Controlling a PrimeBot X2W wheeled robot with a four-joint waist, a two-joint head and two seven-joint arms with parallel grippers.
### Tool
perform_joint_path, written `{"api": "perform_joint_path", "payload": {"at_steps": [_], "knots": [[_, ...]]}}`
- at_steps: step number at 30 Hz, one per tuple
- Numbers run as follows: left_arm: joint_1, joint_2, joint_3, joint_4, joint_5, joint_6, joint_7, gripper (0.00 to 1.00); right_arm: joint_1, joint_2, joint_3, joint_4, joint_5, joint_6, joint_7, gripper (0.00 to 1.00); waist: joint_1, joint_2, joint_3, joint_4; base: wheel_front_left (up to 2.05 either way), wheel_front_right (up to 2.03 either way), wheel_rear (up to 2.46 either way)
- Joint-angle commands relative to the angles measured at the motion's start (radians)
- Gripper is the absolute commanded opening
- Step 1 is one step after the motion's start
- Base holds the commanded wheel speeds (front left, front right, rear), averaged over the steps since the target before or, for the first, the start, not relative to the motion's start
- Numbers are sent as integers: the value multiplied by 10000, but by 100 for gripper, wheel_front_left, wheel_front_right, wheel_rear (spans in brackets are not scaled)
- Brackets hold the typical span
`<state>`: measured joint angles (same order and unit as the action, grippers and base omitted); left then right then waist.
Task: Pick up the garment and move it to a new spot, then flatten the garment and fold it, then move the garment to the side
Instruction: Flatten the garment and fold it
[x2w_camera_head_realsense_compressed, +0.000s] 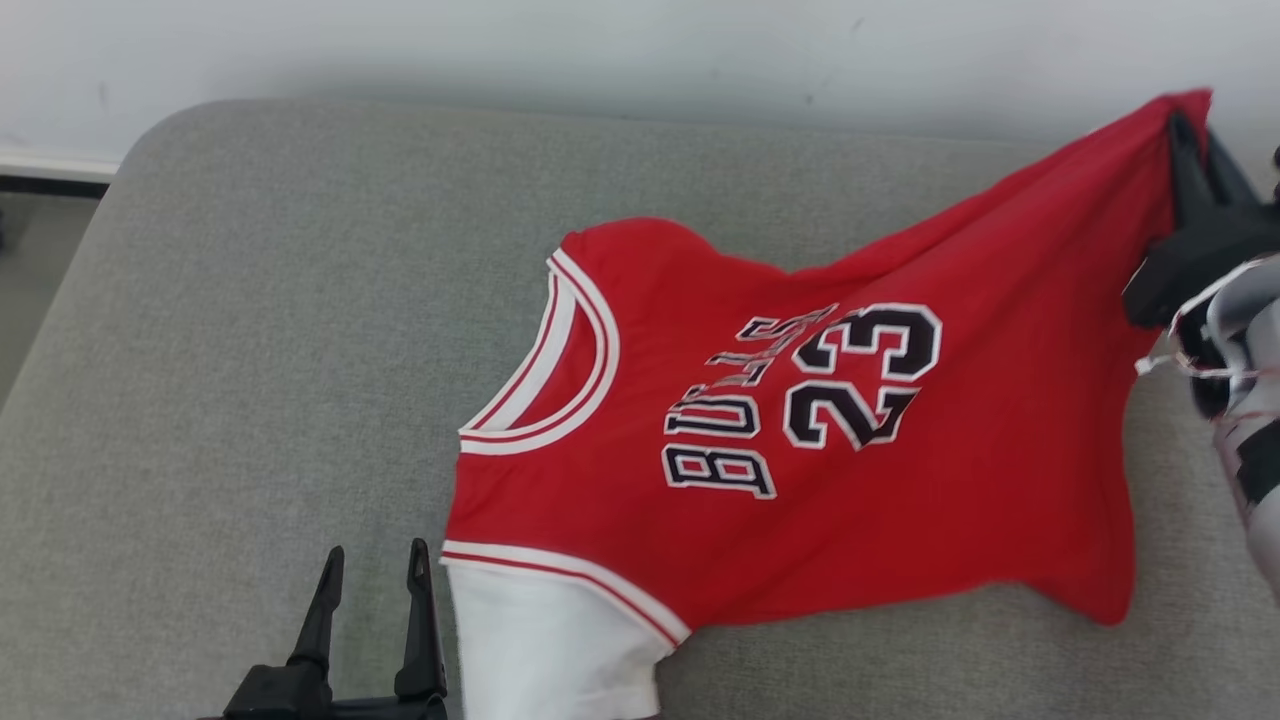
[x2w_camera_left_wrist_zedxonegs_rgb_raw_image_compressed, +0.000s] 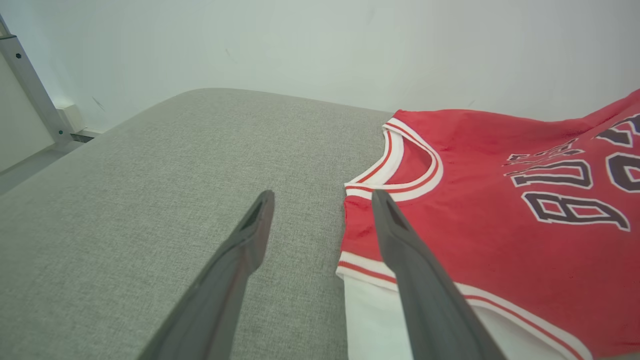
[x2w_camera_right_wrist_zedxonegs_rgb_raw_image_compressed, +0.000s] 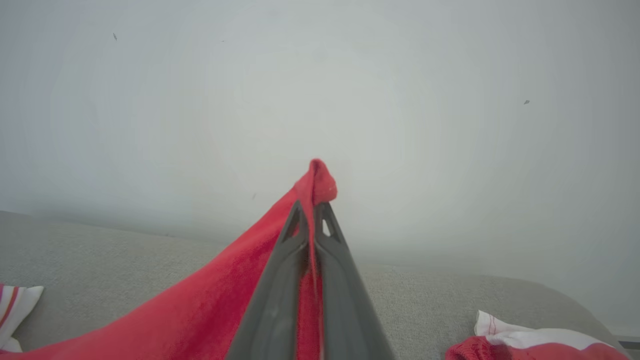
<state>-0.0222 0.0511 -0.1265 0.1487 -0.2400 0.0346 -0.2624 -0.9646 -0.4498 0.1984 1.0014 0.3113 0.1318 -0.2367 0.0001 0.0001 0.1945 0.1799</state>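
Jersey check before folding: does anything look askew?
Yes. The jersey is not flat: the right tool, shut, holds one corner lifted off the grey cushion, so the cloth stretches and the lettering wrinkles.

A grey fabric cushion (x2w_camera_head_realsense_compressed: 250, 300) lies before a pale wall (x2w_camera_head_realsense_compressed: 600, 50), a metal post (x2w_camera_left_wrist_zedxonegs_rgb_raw_image_compressed: 30, 85) nearby.

I read this as plain indoor room, home-like or test mock-up, cannot tell which. Work surface is grey upholstered cushion (x2w_camera_head_realsense_compressed: 250, 300), woven fabric, rounded far-left corner. Bare white wall (x2w_camera_head_realsense_compressed: 600, 50) runs close behind its far edge. Off cushion's left edge I see pale metal frame post (x2w_camera_left_wrist_zedxonegs_rgb_raw_image_compressed: 27, 80) with screw holes, and grey floor (x2w_camera_head_realsense_compressed: 25, 290).
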Motion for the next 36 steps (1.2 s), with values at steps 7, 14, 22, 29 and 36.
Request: {"api": "perform_joint_path", "payload": {"at_steps": [7,14,22,29,36], "knots": [[-232,-13,-249,17,-208,107,-32,100,-958,-138,246,1155,-315,-27,-85,100,-1,-1,404,409,0,0,0],[-80,-13,-109,58,-194,167,-32,100,-874,-176,268,1201,-444,-27,-278,100,-1,-1,207,190,0,0,0],[164,-13,231,56,19,98,-32,100,877,14,-721,-1626,-387,-27,-271,100,-1,-1,-435,-383,0,0,0],[489,-15,617,-41,135,46,-31,100,3195,568,-1820,-4114,-695,-27,-266,100,-1,-1,-798,-978,0,0,0],[697,-10,745,-3,185,5,-32,100,5772,1443,-2554,-6178,-861,-27,-267,100,-1,-1,-1118,-1302,0,0,0]]}}
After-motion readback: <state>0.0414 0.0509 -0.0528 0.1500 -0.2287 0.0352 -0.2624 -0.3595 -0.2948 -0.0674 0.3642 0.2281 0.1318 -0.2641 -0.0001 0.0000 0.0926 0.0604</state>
